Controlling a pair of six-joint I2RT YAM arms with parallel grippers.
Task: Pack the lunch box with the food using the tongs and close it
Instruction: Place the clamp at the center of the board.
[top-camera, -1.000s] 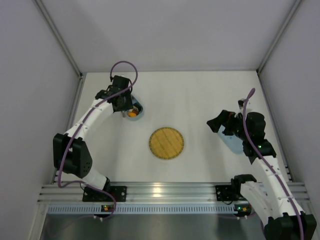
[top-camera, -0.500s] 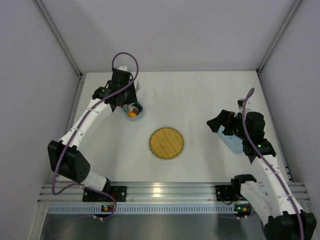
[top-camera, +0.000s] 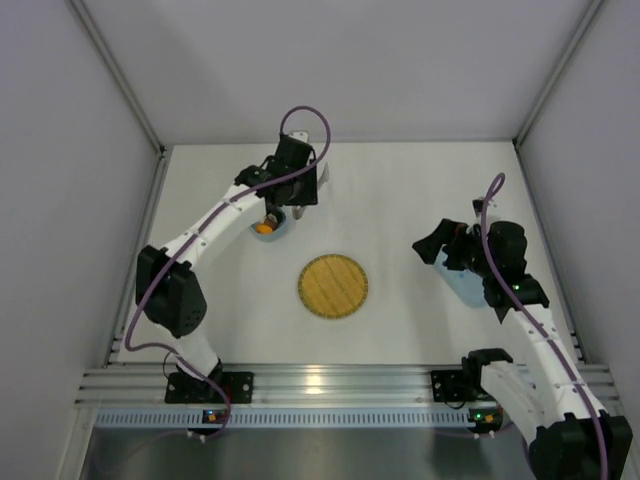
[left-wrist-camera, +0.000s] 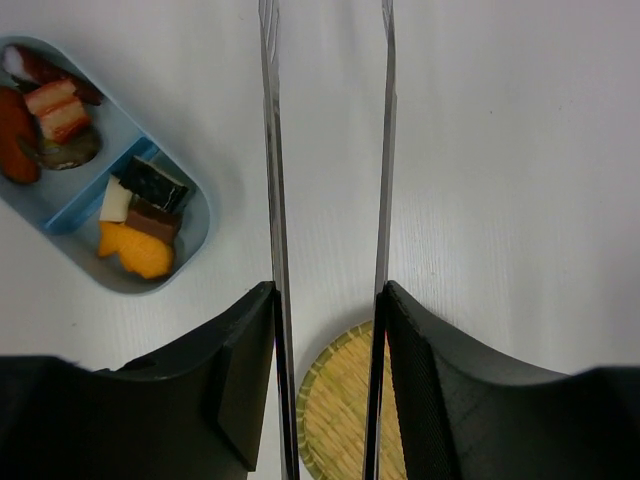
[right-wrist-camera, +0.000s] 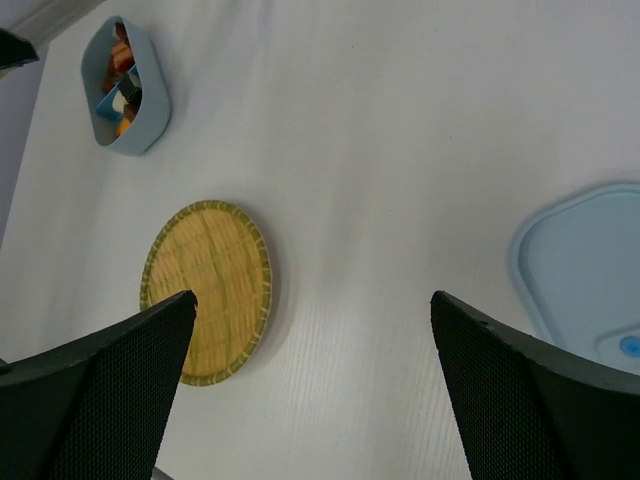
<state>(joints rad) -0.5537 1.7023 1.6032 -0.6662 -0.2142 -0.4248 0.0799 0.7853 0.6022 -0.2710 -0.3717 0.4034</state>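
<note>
The left gripper (left-wrist-camera: 328, 300) is out over the far side of the table (right-wrist-camera: 400, 150). Its jaws are partly closed and squeeze the tongs (left-wrist-camera: 272, 150) from both sides. The 2 thin metal arms stick out past the fingers with a gap between them, and nothing is caught in the part that shows. The tips cannot be seen.

The lunch box (left-wrist-camera: 203, 225) sits open on the table, off to one side of the tongs. The food (left-wrist-camera: 137, 250) is inside it. The yellow plate (right-wrist-camera: 210, 290) looks bare, so it seems all the food is packed. The lid (right-wrist-camera: 585, 270) lies flat on the table, well apart from the box. The right gripper (right-wrist-camera: 312, 300) hangs near the lid with its jaws wide and nothing in them.

What is left is likely to put the tongs down and close the box. Here is what could go wrong:

- The tongs are long. If the left arm swings low, they could hit the box and push it or tip the food out.
- The tongs are thin and smooth. They could slip or twist in the jaws.
- The lid lies flat, so it may be hard to get a finger under it. It could slide away.
- If a piece of food sticks up too high, the lid may sit crooked.
- The box looks light. A push on 1 side could make it skid.
</note>
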